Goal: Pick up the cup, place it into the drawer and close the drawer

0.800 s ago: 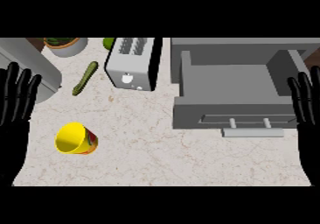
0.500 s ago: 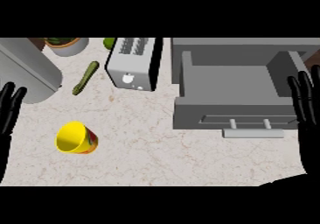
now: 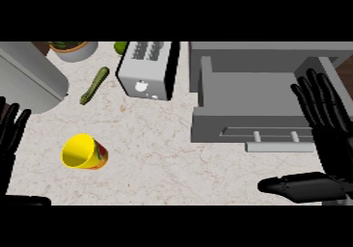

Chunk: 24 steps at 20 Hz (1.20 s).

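A yellow cup (image 3: 84,152) stands upright on the speckled counter at the lower left, its mouth facing up. The grey drawer (image 3: 261,99) stands pulled open at the right, its inside bare and its handle (image 3: 275,136) at the front. My right hand (image 3: 329,130) is open, fingers straight, in front of the drawer's right side, thumb low near the bottom edge. At the left edge my left hand (image 3: 7,132) is open, apart from the cup.
A silver toaster (image 3: 145,70) stands at the back middle. Beside it a green cucumber (image 3: 94,86) lies on the counter. A potted plant (image 3: 71,48) is at the back left, with a large grey appliance (image 3: 22,77) at the far left.
My right hand has moved inward and lower, its thumb now showing near the bottom. My left hand has sunk lower at the left edge. Cup and drawer have not moved.
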Tool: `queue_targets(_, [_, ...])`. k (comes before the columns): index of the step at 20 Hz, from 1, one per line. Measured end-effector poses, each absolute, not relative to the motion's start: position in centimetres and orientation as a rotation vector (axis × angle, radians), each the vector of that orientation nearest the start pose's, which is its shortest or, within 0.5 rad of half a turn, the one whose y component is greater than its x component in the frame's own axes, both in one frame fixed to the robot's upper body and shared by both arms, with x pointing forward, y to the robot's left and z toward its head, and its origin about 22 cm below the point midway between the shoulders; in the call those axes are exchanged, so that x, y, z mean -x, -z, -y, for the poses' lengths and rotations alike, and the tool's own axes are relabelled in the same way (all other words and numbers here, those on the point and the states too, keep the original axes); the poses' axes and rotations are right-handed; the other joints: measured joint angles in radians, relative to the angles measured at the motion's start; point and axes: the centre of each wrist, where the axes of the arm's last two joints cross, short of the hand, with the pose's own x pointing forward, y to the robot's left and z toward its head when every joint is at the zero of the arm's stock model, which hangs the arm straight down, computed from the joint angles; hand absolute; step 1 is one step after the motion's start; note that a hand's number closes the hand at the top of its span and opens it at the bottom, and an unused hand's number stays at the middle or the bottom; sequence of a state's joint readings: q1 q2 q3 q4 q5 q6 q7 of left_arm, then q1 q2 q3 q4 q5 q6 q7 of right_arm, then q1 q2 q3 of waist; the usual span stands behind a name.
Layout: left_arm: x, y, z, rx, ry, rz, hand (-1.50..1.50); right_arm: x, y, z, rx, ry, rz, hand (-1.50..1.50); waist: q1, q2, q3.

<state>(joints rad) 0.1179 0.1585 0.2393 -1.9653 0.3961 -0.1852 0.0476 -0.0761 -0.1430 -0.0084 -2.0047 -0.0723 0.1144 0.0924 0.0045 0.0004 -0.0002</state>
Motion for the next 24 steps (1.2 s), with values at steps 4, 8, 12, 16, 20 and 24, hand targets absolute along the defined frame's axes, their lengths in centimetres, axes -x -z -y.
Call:
queue_targets(4, [-20.7, -7.0, -32.3, 0.081, -0.111, 1.826, -1.5, -24.1, -12.6, 24.1, -0.065, -0.24, 1.964, -1.5, -0.003, 0.0, 0.0])
queue_targets(8, [-21.2, -4.1, -33.9, 0.055, -0.122, 1.775, -1.5, -24.9, -12.8, 24.2, -0.075, -0.247, 1.97, -1.5, -0.004, 0.001, 0.0])
queue_targets(12, [-21.4, -1.5, -34.7, 0.019, -0.128, 1.736, -1.5, -25.3, -12.8, 25.0, -0.064, -0.256, 1.981, -1.5, -0.005, 0.0, 0.0])
queue_targets(16, [-21.5, 1.4, -35.3, -0.022, -0.138, 1.698, -1.5, -25.3, -12.9, 24.4, -0.063, -0.259, 1.986, -1.5, -0.005, 0.0, 0.0])
queue_targets(20, [-21.7, 4.2, -35.9, -0.041, -0.143, 1.663, -1.5, -26.0, -13.5, 24.9, -0.062, -0.257, 1.996, -1.5, -0.006, 0.0, 0.0])
queue_targets(24, [-21.7, 6.8, -36.8, -0.053, -0.151, 1.638, -1.5, -26.0, -13.8, 24.9, -0.062, -0.255, 1.997, -1.5, -0.007, 0.0, 0.0])
